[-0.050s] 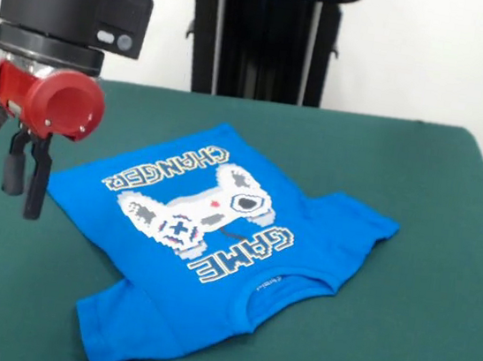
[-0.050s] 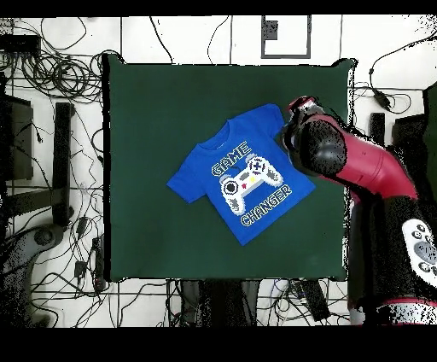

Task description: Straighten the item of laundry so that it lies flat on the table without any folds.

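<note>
The item of laundry (image 1: 156, 285), a bright blue T-shirt, lies print side up and turned diagonally on the green table (image 1: 421, 169). Its white lettering and controller graphic show in full. One sleeve points right, the other toward the near left corner, and small wrinkles sit by the collar. My gripper (image 1: 26, 177) hangs just left of the shirt's hem corner, above the felt. It is open with nothing between its fingers. From overhead the shirt (image 2: 243, 175) lies mid-table (image 2: 154, 111), and the arm's wrist (image 2: 317, 147) sits over its right edge and hides the fingers.
Green felt surrounds the shirt on every side. Cables (image 2: 51, 77) cover the floor past the table's left and top edges in the overhead view. A black stand (image 2: 61, 162) stands beside the left edge.
</note>
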Motion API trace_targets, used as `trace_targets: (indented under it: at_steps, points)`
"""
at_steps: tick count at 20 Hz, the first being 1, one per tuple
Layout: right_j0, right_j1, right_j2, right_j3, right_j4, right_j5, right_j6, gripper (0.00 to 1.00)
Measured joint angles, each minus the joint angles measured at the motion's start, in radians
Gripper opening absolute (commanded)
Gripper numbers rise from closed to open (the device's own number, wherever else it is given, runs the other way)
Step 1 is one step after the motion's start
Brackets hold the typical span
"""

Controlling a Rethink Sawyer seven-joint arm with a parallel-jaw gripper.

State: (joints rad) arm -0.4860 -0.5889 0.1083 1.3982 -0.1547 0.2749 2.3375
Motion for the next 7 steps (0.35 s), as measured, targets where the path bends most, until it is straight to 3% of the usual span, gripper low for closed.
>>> trace_targets:
  at_steps: [7]
  points:
    - [0.000, -0.029, 0.000, 0.000, -0.020, 0.000, 0.000, 1.00]
